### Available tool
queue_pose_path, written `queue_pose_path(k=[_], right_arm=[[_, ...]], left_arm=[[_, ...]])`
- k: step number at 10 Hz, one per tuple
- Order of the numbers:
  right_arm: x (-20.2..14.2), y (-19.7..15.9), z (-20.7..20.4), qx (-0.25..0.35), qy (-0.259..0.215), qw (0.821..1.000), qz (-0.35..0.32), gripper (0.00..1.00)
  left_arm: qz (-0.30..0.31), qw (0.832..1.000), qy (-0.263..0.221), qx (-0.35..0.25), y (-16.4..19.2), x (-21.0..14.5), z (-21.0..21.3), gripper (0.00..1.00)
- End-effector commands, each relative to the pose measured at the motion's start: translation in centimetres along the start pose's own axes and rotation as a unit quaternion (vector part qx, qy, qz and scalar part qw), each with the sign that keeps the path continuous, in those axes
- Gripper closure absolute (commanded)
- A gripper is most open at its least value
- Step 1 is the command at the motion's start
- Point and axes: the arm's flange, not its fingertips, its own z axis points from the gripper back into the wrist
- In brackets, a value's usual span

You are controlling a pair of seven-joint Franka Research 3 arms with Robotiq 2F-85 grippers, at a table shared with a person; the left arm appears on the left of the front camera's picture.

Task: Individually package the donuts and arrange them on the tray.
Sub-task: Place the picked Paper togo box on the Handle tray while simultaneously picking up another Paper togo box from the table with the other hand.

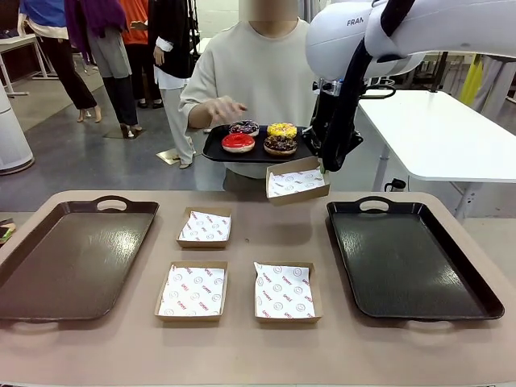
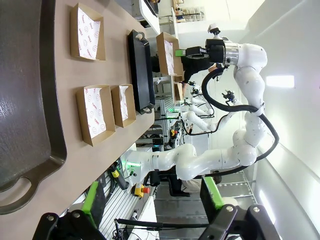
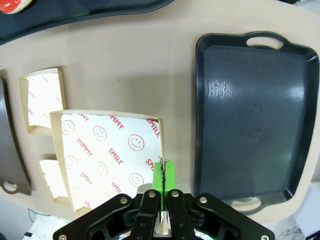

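Observation:
Four donuts lie on a small black tray [image 1: 216, 147] that the person holds at the far side: red [image 1: 238, 143], yellow [image 1: 282, 130], chocolate [image 1: 280, 145] and purple with sprinkles [image 1: 244, 127]. The person's other hand [image 1: 222, 110] hovers beside them. My right gripper [image 1: 321, 164] is shut on the rim of a paper-lined box [image 1: 297, 181], held in the air just below that tray. In the right wrist view the gripper [image 3: 162, 172] pinches the box [image 3: 110, 155] at its edge. My left gripper [image 2: 152, 200] is open, high above the table's left side.
Three more lined boxes [image 1: 204, 227], [image 1: 192, 290], [image 1: 284, 292] sit mid-table. A large brown tray [image 1: 72, 258] lies at the left and a large black tray [image 1: 411, 258] at the right. Mannequins stand far behind.

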Motion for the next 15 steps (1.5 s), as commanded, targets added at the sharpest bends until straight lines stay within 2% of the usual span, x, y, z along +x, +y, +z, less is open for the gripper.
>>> queue_pose_path(k=[1,15], right_arm=[[-0.05,-0.22,-0.24,0.001,-0.002,1.000,0.000,1.00],[-0.05,-0.22,-0.24,0.001,-0.002,1.000,0.000,1.00]], left_arm=[[0.003,1.000,-0.008,-0.004,-0.18,0.00,-0.06,0.00],[0.003,1.000,-0.008,-0.004,-0.18,0.00,-0.06,0.00]])
